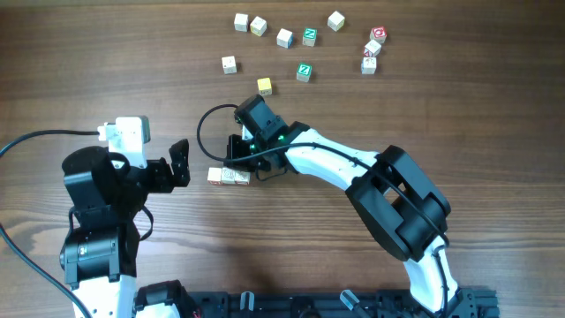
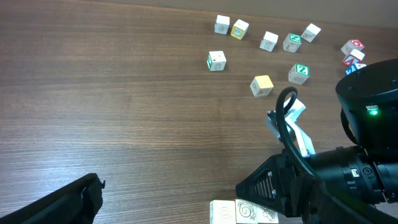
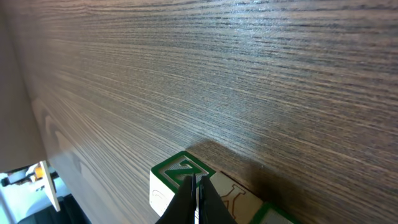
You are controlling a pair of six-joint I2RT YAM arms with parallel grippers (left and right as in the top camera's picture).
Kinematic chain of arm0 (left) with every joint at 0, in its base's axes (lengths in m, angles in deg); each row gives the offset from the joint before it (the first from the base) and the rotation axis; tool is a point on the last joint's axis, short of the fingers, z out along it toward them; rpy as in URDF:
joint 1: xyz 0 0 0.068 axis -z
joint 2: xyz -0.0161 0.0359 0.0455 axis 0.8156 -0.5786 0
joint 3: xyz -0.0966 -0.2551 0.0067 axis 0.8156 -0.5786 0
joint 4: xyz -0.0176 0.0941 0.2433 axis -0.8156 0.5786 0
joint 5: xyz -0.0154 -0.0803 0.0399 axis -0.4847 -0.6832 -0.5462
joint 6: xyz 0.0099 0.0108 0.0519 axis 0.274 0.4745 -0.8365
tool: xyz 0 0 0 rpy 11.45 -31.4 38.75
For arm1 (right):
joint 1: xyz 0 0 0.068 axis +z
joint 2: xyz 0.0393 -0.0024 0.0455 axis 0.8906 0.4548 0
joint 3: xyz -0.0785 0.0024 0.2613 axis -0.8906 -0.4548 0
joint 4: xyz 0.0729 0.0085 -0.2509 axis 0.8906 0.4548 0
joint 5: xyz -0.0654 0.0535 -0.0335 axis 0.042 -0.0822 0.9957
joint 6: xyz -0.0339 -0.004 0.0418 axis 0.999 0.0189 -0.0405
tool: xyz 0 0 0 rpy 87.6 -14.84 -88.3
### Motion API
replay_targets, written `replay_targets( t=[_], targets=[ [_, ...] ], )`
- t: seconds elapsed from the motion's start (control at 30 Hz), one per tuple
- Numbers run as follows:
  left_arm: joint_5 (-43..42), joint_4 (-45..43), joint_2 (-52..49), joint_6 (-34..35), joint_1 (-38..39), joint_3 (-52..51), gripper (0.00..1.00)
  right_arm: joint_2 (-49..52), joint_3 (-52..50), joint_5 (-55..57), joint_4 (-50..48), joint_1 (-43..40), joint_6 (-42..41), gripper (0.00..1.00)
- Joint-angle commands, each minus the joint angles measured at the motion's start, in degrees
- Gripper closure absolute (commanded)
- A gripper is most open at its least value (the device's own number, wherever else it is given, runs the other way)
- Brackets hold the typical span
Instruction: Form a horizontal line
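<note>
The right claw (image 3: 194,198) is pinched shut with nothing between its fingers, and its tips appear to rest on the line of letter cubes (image 1: 228,177). This is probably so the narrow closed tip can nudge a cube flush with its neighbours rather than lift it. In the wrist view the line sits directly under the tips and runs off toward 4 o'clock. The left claw (image 1: 182,163) stands wide open and empty, with the line just beside it at 3 o'clock, not touching. Loose cubes (image 1: 305,71) lie well apart toward 12 o'clock.
</note>
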Motion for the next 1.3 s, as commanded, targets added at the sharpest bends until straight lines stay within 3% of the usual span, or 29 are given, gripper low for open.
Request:
replay_targets(
  t=[0.0, 1.27],
  targets=[
    [0.37, -0.13, -0.02, -0.24, -0.26, 0.17, 0.00, 0.76, -0.15, -1.14, -0.35, 0.28, 1.18, 0.95],
    [0.35, -0.11, -0.02, -0.26, -0.26, 0.17, 0.00, 0.76, -0.15, -2.08, -0.31, 0.26, 2.51, 0.95]
  ],
)
